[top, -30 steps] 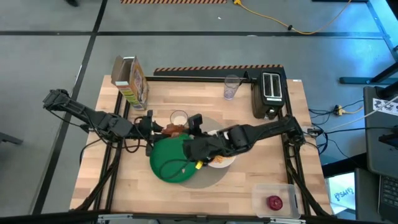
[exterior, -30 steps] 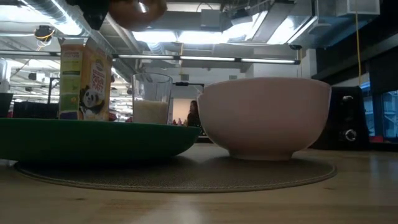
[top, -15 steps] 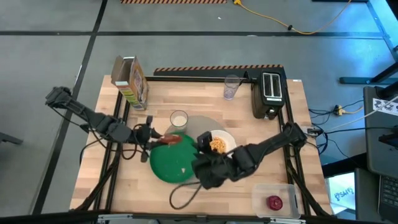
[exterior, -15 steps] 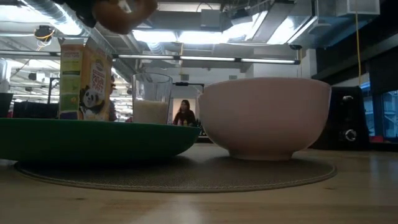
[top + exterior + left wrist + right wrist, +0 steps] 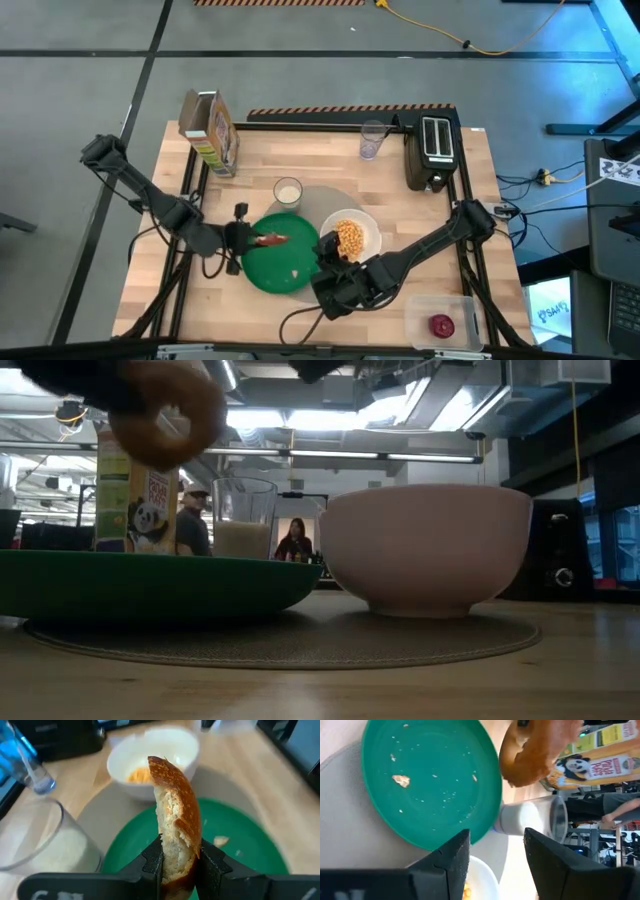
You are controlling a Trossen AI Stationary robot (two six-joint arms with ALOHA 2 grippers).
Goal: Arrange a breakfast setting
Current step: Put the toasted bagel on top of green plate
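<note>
The left pincer [image 5: 177,865] is clamped on the lower part of the bagel [image 5: 175,820], holding it on edge with its cut, crumbly face showing in the left wrist view. Seen from above, that pincer [image 5: 243,240] holds the bagel [image 5: 271,240] in the air over the left part of the round green plate [image 5: 290,275]; in the low view the bagel [image 5: 165,415] hangs well above the plate [image 5: 150,585]. A few crumbs lie on the plate's green surface.

The right pincer [image 5: 492,855] has its two dark fingers parted with nothing between them, looking down on the plate [image 5: 420,775]. From above it [image 5: 328,252] sits at the plate's right edge, just beside the white bowl [image 5: 350,236], while its arm runs back toward the worktop's right side.

The plate and the bowl both rest on the round grey mat [image 5: 322,197], the bowl to the right of the plate. The bowl holds yellow cereal [image 5: 350,237]. The small milk glass [image 5: 288,191] stands at the mat's far left edge, just behind the plate, part full of milk.

Farther off on the worktop [image 5: 440,240], a cereal box [image 5: 210,130] with a panda on it stands at the far left corner, an empty glass [image 5: 372,140] near the far edge, and a black toaster [image 5: 433,150] at the far right. The red apple [image 5: 442,325] lies in a clear container [image 5: 445,300] at the near right corner, well apart from the setting. Two people [image 5: 295,542] show in the room behind.
</note>
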